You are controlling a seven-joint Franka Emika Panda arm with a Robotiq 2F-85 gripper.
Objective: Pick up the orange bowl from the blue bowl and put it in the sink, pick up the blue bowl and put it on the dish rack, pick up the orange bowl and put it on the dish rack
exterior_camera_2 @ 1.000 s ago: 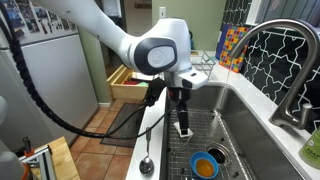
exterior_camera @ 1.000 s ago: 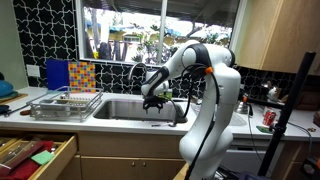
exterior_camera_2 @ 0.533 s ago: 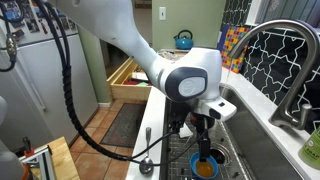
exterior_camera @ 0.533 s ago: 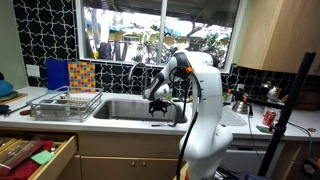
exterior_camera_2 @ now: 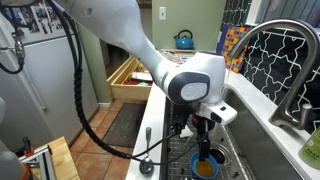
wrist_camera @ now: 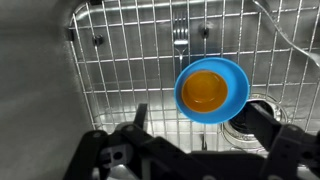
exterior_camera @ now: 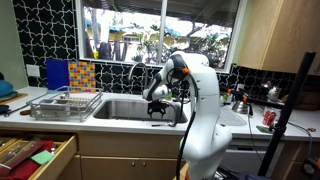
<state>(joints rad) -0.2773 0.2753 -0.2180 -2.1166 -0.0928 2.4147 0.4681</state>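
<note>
**Change against the earlier frames**
- One second ago the pincer (exterior_camera_2: 200,150) hung above the sink (exterior_camera_2: 262,135), back from the bowls. It has since travelled along the basin and down, and now sits directly over the stacked bowls.
- Between half a second ago and now the arm's pose is almost identical in both exterior views.
- The pincer has been spread wide at all three moments. In the wrist view, the pincer (wrist_camera: 193,108) shows its two fingers, one on each side of the bowls and clear of them. Nothing is pinched.
- The bowls have not shifted.

**Location of the task's things**
- The orange bowl (wrist_camera: 205,90) is nested inside the blue bowl (wrist_camera: 238,84).
- Both rest on the wire grid (wrist_camera: 120,70) at the bottom of the sink (wrist_camera: 40,60), just beside the drain (wrist_camera: 264,106).
- The dish rack (exterior_camera: 65,103) stands on the table (exterior_camera: 100,119) beside the basin, well apart from the pincer (exterior_camera: 158,108).

**Count**
- Orange bowl: 1.
- Blue bowl: 1.
- Sink: 1, with 1 curved faucet (exterior_camera_2: 288,58).
- Dish rack: 1.
- Fork (wrist_camera: 180,35): 1, lying on the grid beyond the bowls.
- Pincer fingers: 2.
</note>
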